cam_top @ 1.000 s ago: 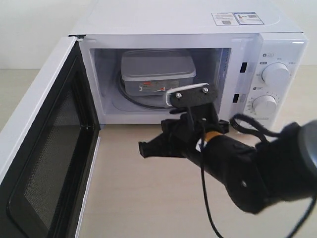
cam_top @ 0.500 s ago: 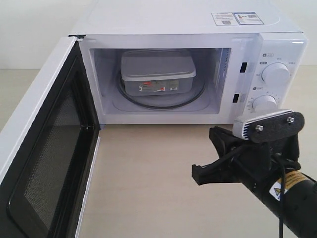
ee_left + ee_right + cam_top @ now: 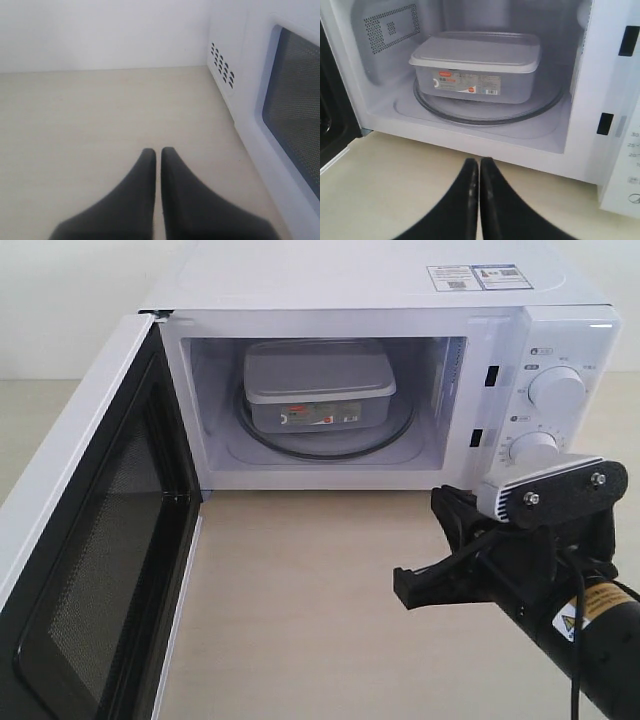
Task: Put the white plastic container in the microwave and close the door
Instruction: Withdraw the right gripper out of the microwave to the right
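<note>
Sitting in microwave point(image 3: 350, 280) w/ 2 dials point(image 3: 558, 390): 1 container point(image 3: 318, 388); 1 door point(image 3: 95, 560), open.

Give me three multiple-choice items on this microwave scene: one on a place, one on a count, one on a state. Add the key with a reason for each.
1. Where is the white plastic container relative to the microwave? A on its top; B beside it; C inside, on the turntable.
2. How many round dials does the front panel carry? A one; B two; C three.
3. How does the door stand? A swung wide open; B shut; C ajar by a crack.

Key: 1 C, the box rests on the glass ring in the cavity. 2 B, one dial sits above the other. 3 A, its black inner frame faces out at the left.
</note>
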### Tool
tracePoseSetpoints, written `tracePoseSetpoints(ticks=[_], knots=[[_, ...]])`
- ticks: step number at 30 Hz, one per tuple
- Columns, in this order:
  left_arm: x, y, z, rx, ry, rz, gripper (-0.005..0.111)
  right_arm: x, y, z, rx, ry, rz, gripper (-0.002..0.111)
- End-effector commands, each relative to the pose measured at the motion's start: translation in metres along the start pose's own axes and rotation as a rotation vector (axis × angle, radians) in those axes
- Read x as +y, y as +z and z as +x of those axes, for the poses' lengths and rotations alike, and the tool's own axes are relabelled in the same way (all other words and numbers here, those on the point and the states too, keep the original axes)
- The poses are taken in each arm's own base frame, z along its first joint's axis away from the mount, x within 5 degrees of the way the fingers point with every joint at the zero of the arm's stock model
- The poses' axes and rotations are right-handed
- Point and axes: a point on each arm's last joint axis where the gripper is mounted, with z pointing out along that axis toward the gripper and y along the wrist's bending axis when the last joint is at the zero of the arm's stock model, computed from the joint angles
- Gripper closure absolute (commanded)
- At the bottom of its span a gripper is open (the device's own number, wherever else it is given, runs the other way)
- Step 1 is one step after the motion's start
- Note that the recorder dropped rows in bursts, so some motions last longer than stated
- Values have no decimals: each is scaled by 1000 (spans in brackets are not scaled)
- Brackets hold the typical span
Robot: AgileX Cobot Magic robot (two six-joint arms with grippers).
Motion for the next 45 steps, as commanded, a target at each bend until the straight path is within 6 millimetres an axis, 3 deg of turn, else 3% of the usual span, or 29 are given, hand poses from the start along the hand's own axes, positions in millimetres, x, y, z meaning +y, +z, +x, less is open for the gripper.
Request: tracePoseSetpoints(ticks=[1,5,11,13,21,29,33,45], knots=[[0,0,-2,-30,-2,-7,102,-7,-2,-1,-13,-8,70,107],[2,-1,-16,-180,34,-24,102,-7,-3,-5,-31,-49,67,107],[2,-15,-50,-588,35,-41,102,-7,-6,-13,-64,-29,62,107],[3,-19,-54,-648,35,-44,102,-8,-8,-17,-81,-25,62,107],[2,-36,-89,-627,35,-40,102,-17,-21,-33,-71,-119,125,107],[3,-19,-120,-529,19,-33,102,-18,-32,-42,-47,-50,86,107],[3,-10,-124,-498,19,-33,102,-18,-33,-44,-60,-29,88,107],[3,-10,-125,-500,19,-33,102,-17,-33,-42,-37,31,76,107]])
